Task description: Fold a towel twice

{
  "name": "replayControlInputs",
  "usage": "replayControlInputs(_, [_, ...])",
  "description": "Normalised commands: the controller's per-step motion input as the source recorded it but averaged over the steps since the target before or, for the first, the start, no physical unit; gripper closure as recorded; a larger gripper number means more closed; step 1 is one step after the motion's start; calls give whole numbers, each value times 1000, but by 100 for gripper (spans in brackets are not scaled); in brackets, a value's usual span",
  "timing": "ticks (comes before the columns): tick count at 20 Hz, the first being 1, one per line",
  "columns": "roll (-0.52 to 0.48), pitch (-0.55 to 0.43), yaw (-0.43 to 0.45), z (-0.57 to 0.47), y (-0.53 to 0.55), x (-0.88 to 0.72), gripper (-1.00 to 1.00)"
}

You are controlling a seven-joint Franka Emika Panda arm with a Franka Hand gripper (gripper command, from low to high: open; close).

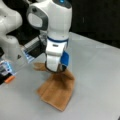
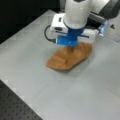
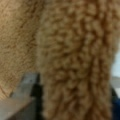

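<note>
Tool: while the arm is standing low over the counter [image 1: 100,82], the tool [image 1: 58,70] is lifting the upper part of the towel [image 1: 58,91]; in a front view it is sitting just above the raised cloth [image 2: 71,46].
Grip: in the wrist view a thick ridge of towel [image 3: 75,62] is running up between the fingers [image 3: 27,85], so the tool is looking narrowed onto a fold of cloth, with terry pile filling the gap.
Towel: it is lying bunched and partly doubled near the counter's middle in both front views, one flap sloping down from the tool towards a front view's bottom [image 2: 67,58], a small corner sticking out at a front view's left.
Edges: the lower corner is resting flat on the counter, and the upper edge is lifting under the tool.
Open room: bare grey counter is lying all round the towel, widest towards a front view's right and bottom.
Nearby: a second white machine [image 1: 10,45] with a blue-lit part is standing at a front view's left, apart from the towel.
Hidden: the fingertips are being covered by the wrist body in both front views; the woven bands are too blurred to make out.
</note>
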Motion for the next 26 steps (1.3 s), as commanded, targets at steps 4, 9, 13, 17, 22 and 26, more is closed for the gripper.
replayControlInputs(4, [276,85,60,-27,-40,366,100])
replayControlInputs(9, [271,38,-19,-88,-90,221,100])
replayControlInputs(13, [291,24,-37,-155,-216,174,100])
replayControlInputs(17, [263,-16,-4,-198,-295,163,100])
replayControlInputs(22, [217,-60,57,-130,-262,187,100])
replayControlInputs(26, [179,-76,63,-61,-181,231,100])
